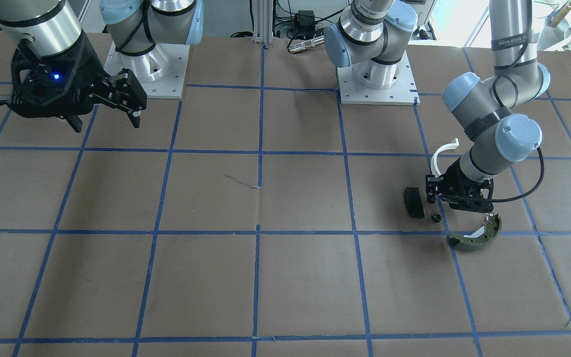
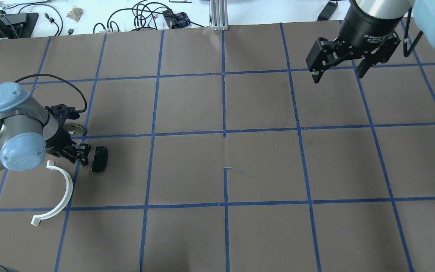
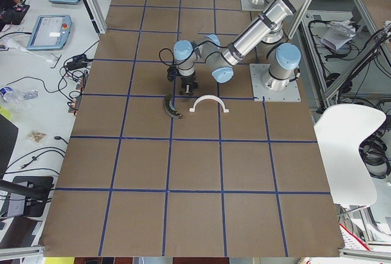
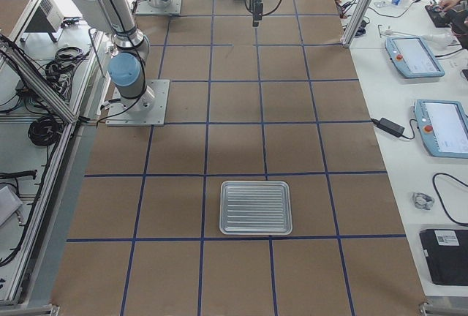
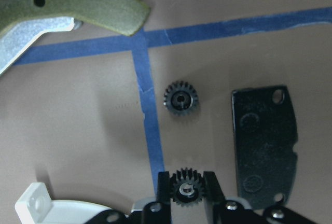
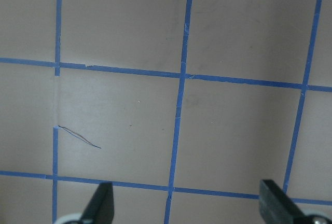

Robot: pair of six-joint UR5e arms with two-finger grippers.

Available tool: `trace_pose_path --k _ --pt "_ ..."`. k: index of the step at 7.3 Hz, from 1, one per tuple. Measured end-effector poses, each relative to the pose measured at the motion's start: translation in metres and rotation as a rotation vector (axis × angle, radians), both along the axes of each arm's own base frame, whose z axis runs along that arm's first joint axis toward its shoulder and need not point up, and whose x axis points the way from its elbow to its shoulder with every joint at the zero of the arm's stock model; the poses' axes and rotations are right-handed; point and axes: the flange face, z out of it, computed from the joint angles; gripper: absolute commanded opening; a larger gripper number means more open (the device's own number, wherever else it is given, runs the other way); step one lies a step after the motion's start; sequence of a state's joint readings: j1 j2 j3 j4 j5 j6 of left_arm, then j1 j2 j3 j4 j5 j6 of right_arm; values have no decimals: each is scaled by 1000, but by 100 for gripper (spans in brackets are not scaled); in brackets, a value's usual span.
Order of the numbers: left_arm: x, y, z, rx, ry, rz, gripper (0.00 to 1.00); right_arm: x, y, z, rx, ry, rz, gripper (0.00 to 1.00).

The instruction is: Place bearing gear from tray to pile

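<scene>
Two-finger left gripper (image 5: 187, 185): clamps a small black bearing gear (image 5: 185, 194) in its jaws, hangs low over the bench (image 1: 285, 287), just beside the black brake pad (image 5: 264, 149). Has around it a second gear (image 5: 181, 98) flat on the bench near the pad, the olive brake shoe (image 5: 78, 1) farther from the pad beyond that gear, and the white half-ring (image 2: 60, 192) near the pad toward the robot. Right gripper (image 2: 338, 75): hovers well apart from the pad, jaws wide apart. Metal tray (image 4: 256, 206): sits far from the pad, toward the bench's right end.
</scene>
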State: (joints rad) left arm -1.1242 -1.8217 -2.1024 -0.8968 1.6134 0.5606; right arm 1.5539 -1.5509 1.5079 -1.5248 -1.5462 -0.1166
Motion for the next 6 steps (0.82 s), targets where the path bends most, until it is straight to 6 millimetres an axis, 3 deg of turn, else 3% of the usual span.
trace_pose_path --k 2,3,4,6 --pt "-1 -5 11 -15 -9 -3 100 0 0 0 0 0 0 100" --pt "-7 -14 33 -27 -11 -17 100 0 0 0 0 0 0 100" --pt "-22 -31 68 -22 -5 -26 100 0 0 0 1 0 0 100" --pt "-75 -69 169 25 -6 20 100 0 0 0 1 0 0 100"
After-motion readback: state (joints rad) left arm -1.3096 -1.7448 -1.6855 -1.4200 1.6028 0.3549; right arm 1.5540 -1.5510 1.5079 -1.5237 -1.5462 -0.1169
